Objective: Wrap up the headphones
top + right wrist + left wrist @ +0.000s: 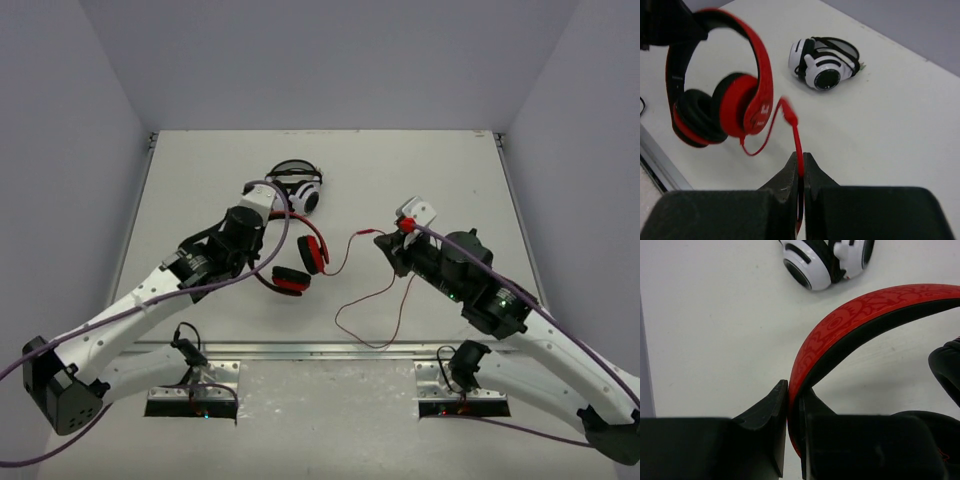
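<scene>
My left tool is clamped on the red over-ear headphones, upright at the middle of the white counter. My right tool pinches their thin red cable, which could slip out if pulled.

I have the left arm stretched from its base on the near left, running up and inward toward the middle. The left gripper is clamped, with both fingers pressed flat against the band of the headphones. The right arm mirrors it from the near right, forearm angled inward. The right gripper is pinched almost fully together, its fingertips nipping the thin cable between them.
</scene>
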